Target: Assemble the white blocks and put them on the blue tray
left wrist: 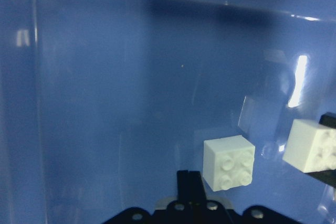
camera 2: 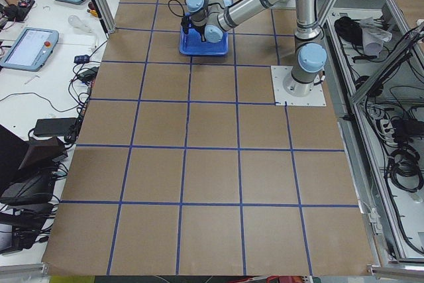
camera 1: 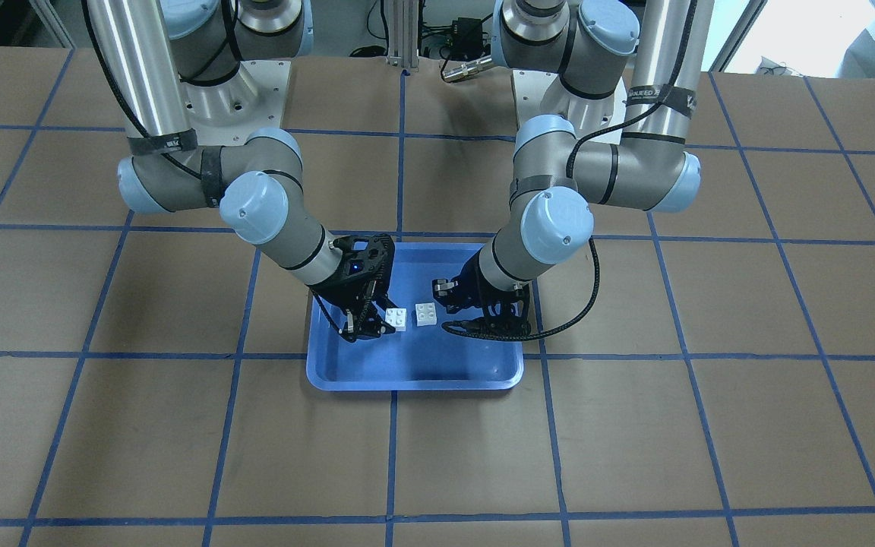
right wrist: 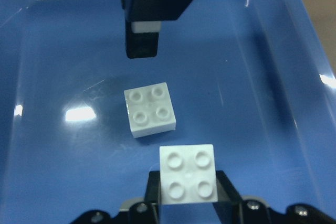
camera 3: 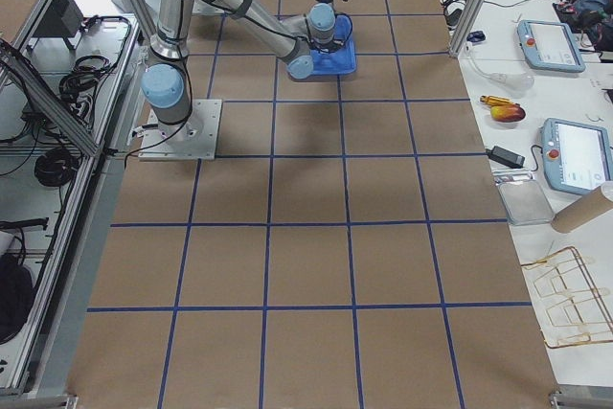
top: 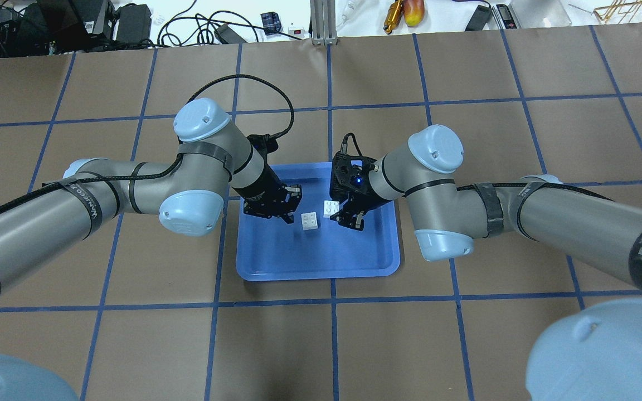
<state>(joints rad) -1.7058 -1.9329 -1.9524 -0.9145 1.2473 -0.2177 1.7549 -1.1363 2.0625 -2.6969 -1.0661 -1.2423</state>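
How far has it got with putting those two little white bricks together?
Both bricks are already over the blue tray, but not joined. One white brick lies loose on the tray floor, studs up. The right tool grips the other brick beside it. The left tool hovers nearby, empty. Stacking them and setting down the pair remains.

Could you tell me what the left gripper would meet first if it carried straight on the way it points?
Probably the blue plastic tray's floor; the loose white studded brick sits just beside the left gripper.
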